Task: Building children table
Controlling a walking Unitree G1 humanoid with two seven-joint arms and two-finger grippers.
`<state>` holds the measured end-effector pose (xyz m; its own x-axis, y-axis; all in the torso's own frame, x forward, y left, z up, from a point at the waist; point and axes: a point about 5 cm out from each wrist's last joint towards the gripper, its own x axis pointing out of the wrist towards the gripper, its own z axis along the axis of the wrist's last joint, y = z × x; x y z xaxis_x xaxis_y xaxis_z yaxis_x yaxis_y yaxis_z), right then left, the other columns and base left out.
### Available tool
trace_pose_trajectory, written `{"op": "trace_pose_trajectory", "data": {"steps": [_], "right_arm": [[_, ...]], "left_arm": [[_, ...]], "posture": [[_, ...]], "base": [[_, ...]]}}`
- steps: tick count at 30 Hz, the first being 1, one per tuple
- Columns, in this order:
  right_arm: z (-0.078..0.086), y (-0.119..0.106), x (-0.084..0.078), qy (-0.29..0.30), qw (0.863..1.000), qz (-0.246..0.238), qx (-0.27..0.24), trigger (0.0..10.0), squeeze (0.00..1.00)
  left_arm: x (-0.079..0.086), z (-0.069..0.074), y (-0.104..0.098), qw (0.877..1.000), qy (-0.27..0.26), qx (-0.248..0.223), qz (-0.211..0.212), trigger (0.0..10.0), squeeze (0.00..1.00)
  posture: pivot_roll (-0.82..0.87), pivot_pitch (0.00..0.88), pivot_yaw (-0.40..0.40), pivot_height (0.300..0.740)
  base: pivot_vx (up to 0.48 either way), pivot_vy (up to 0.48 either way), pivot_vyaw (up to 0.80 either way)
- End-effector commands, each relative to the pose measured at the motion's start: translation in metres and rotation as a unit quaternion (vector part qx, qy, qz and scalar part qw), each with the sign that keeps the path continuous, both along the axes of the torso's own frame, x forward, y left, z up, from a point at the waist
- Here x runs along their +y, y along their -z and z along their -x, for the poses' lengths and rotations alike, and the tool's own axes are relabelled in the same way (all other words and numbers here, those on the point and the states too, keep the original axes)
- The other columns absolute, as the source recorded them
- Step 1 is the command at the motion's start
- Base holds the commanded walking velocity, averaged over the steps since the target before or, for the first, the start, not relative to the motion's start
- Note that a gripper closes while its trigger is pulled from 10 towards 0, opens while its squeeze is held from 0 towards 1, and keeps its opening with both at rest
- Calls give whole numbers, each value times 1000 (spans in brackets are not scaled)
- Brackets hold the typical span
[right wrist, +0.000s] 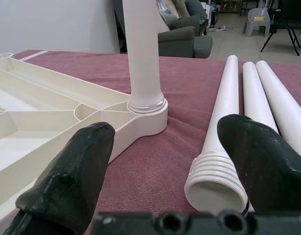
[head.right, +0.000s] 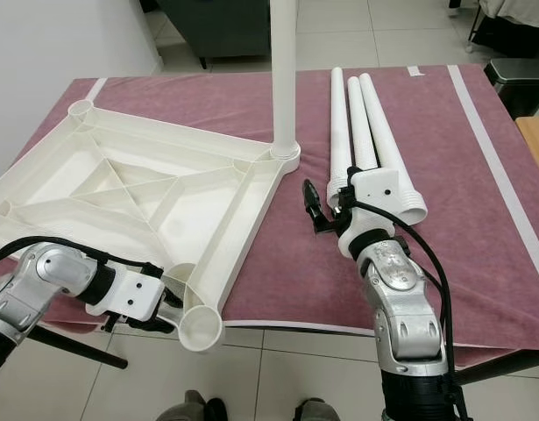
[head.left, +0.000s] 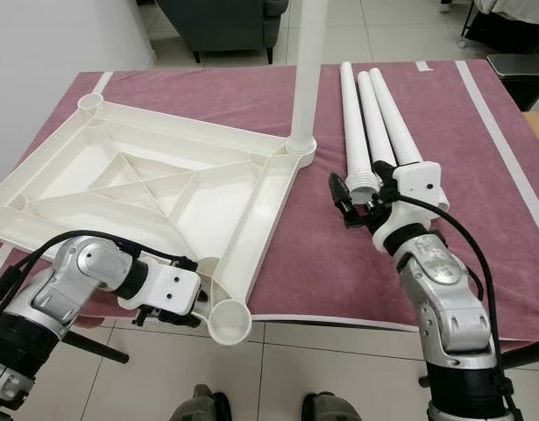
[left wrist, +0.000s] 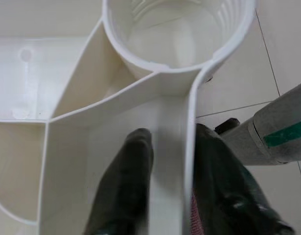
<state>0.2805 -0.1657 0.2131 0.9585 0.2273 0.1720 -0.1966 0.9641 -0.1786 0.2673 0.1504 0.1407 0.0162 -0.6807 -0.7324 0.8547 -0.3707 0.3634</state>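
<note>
Our left gripper pinches the tabletop rim near its socket; our right gripper spreads beside the nearest loose leg.

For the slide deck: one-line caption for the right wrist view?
Open right end effector hovers by the threaded end of a loose table leg, one leg already standing in the tabletop corner socket.

head eyes look down at tabletop – wrist cameras close, along fingers; all share it.
</note>
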Motion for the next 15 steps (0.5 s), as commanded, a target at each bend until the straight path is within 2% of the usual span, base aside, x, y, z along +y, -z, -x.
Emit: {"op": "trace_pose_trajectory", "data": {"steps": [1, 6, 8, 9, 12, 15], "right_arm": [[3, 0, 1, -8, 1000, -5, 3, 10000, 0], [3, 1, 2, -12, 1000, -3, 4, 10000, 0], [3, 1, 2, -12, 1000, -3, 4, 10000, 0], [2, 2, 2, -11, 1000, -2, 6, 10000, 0], [1, 3, 3, -10, 1000, -2, 8, 10000, 0], [1, 4, 3, -10, 1000, -2, 9, 10000, 0]], "left_arm": [[2, -4, 4, 999, -41, -3, 21, 0, 0], [-1, -2, -2, 997, -43, 30, 49, 0, 0], [-1, -2, -2, 997, -43, 30, 49, 0, 0], [-9, -11, -9, 993, -63, 34, 89, 0, 0], [-24, -28, -21, 986, -89, 24, 139, 0, 0], [-29, -35, -24, 984, -98, 18, 150, 0, 0]], "posture": [[-46, 126, 109, 740], [-45, 123, 109, 740], [-45, 123, 109, 740], [-45, 118, 111, 740], [-43, 118, 112, 740], [-43, 119, 112, 740]], "base": [[0, 0, 0], [0, 0, 0], [0, 0, 0], [0, 0, 0], [0, 0, 0], [0, 0, 0]]}}
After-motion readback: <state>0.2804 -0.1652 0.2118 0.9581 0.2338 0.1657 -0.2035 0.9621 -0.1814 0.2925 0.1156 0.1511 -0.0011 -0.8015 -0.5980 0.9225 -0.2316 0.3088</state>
